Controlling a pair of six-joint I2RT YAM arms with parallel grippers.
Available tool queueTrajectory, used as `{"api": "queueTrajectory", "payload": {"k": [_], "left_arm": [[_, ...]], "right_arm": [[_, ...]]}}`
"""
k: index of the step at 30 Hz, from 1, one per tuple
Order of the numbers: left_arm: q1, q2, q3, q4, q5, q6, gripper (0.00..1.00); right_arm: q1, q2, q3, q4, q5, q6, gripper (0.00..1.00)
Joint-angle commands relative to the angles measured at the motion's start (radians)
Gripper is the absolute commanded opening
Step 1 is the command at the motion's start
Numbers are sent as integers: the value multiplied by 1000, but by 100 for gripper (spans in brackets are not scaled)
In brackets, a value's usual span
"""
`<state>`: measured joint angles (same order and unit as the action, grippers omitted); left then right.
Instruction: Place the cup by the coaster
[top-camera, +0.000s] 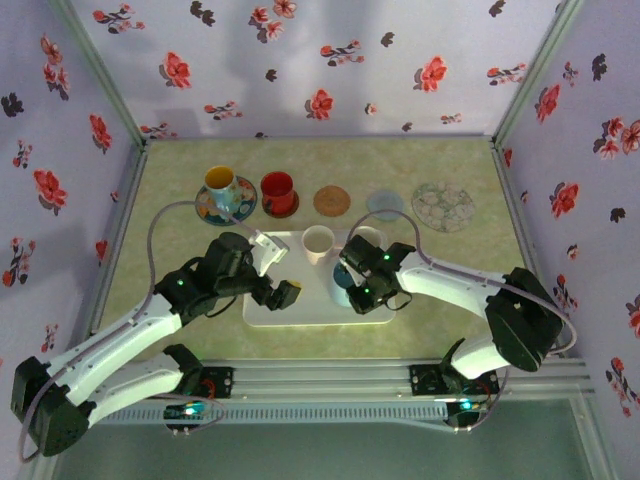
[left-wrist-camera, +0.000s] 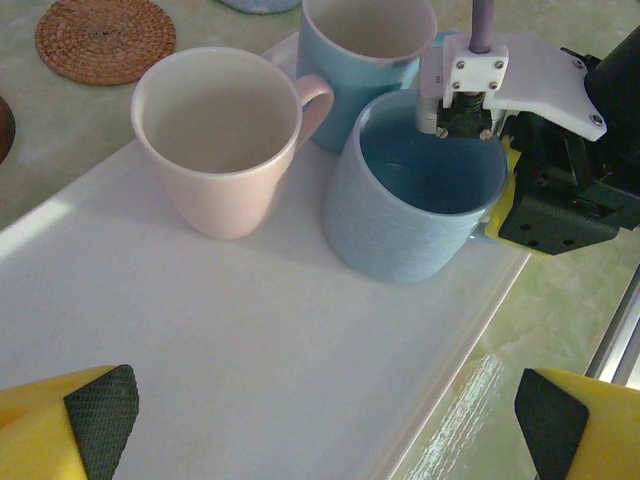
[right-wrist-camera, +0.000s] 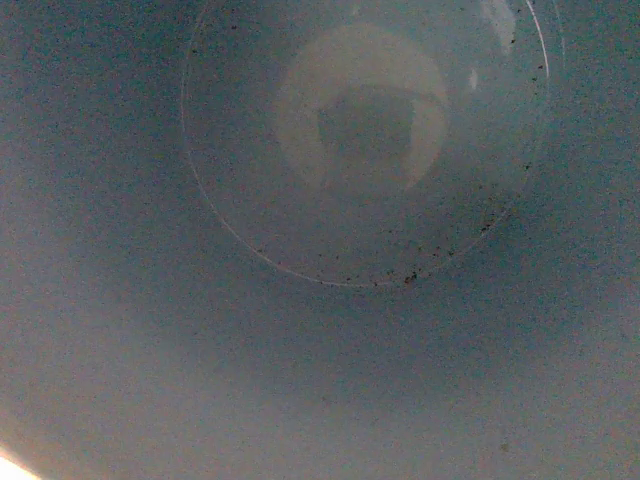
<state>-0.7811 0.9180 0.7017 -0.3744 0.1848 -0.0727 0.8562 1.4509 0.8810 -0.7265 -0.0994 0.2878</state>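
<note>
The ribbed blue ceramic cup (left-wrist-camera: 400, 230) is sitting at the right end of the white rectangular tray (left-wrist-camera: 200, 340), just beside a pale blue mug (left-wrist-camera: 365, 70) and a cream-pink mug (left-wrist-camera: 215, 150). The right gripper (left-wrist-camera: 480, 150) is straddling its rim, one finger dipping inside and the other outside, evidently to pinch the wall for lifting, though I cannot tell whether it is squeezing yet. The left gripper (left-wrist-camera: 320, 420) is hovering wide open over the tray's near edge, probably keeping clear, while beyond the tray's far side a round woven brown coaster (left-wrist-camera: 105, 38) is lying bare, likely awaiting a cup.
</note>
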Motion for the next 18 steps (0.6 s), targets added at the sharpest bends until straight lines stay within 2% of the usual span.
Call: {"api": "queueTrajectory", "payload": {"k": [1,4,18], "left_arm": [[-6,-12,18,6,18,-15,100],[-6,-20,15,6,18,-16,100],[-6,-64,10,27,19,-37,100]], "right_arm": [[14,-38,22,-21,6,-18,9],[20,-50,26,-31,-5,-25,0],[31,-221,42,-60,-77,-54,0]]}}
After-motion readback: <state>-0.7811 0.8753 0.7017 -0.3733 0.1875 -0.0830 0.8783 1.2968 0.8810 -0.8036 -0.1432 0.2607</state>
